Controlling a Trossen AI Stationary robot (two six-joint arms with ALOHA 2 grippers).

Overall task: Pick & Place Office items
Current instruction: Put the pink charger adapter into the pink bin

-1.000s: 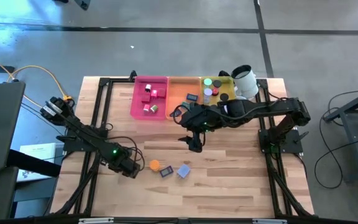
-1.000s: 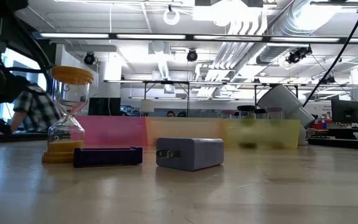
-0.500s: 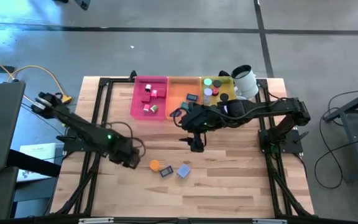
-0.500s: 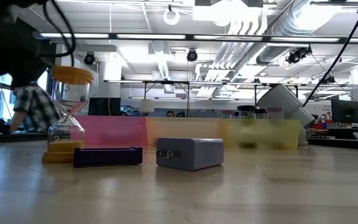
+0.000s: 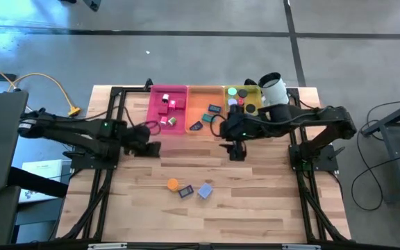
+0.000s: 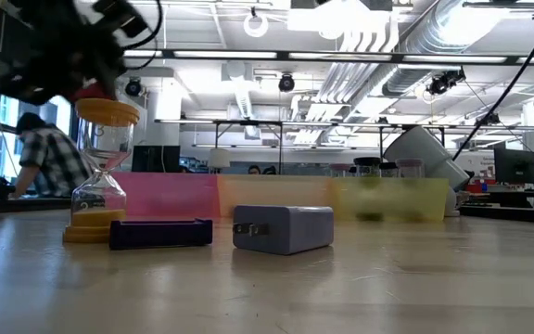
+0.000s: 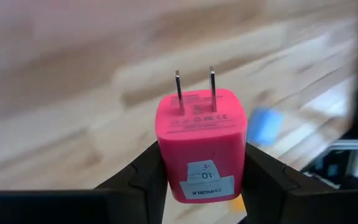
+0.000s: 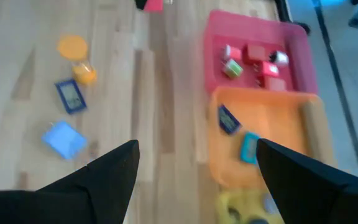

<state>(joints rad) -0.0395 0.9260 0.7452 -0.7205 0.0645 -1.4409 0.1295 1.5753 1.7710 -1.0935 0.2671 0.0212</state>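
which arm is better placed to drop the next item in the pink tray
Left. Its tool already grips a pink plastic plug-in charger block and sits right beside the pink plastic tray. The right tool is open and empty over bare wood, in front of the trays.

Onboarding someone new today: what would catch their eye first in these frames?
Probably the pink plug adapter clamped in the left pincer, held above the table beside the pink tray. Next, the three trays in a row at the far edge, pink, orange and yellow, with the open right pincer just in front of them.
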